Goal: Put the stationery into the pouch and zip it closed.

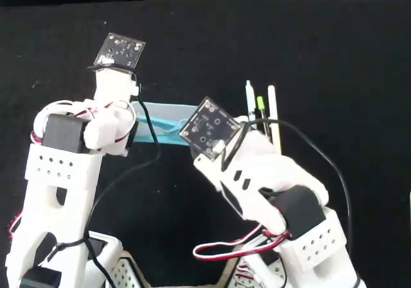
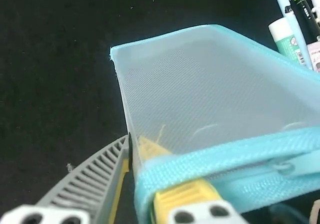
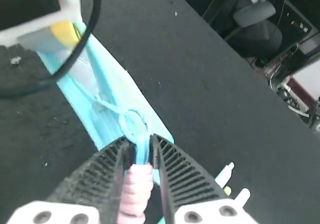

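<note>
Broadly, a black table was seen beneath both arms, and past its far edge an office chair and loose cables were shown in the right wrist view. A light-blue mesh pouch was held up above the table between the two arms. One short end of it was clamped by the left gripper, whose jaws were pressed together on the teal edge band, and the yellow finger pad was seen through the mesh wall. The right gripper was closed on a teal strip at the pouch's other end, just behind the zip's ring pull.

The pens were lined up side by side on the table just beside the pouch, outside it, with a glue stick next to them. Their lower ends were hidden by the right arm in the high view. Whether the zip was open could not be told. A pink ribbed piece was lodged between the right jaws; what it was could not be made out.
</note>
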Available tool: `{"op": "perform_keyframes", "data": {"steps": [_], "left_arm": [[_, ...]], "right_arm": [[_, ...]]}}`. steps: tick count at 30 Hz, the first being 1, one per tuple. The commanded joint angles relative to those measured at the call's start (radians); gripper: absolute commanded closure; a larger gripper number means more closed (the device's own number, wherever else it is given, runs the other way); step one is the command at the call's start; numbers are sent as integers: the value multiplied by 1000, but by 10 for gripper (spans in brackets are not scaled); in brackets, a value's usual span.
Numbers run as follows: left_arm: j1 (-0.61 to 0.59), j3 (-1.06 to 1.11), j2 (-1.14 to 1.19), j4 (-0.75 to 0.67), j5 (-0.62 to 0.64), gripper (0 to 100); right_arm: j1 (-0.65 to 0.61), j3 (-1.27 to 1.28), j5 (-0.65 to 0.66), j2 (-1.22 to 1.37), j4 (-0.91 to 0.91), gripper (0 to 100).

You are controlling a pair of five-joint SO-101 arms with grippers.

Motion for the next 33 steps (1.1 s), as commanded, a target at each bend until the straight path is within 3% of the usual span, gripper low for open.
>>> {"op": "perform_keyframes", "data": {"steps": [1,5,13,33], "left_arm": [[4,13,-23,-75,49,969],[2,48,-23,-149,115,970],[2,74,-23,-175,126,970],[-71,79,-25,-167,129,970]], "right_arm": [[103,-35,2,-2,9,988],[180,-25,3,-2,23,988],[347,-4,-3,-2,35,988],[354,-10,-5,-38,37,988]]}}
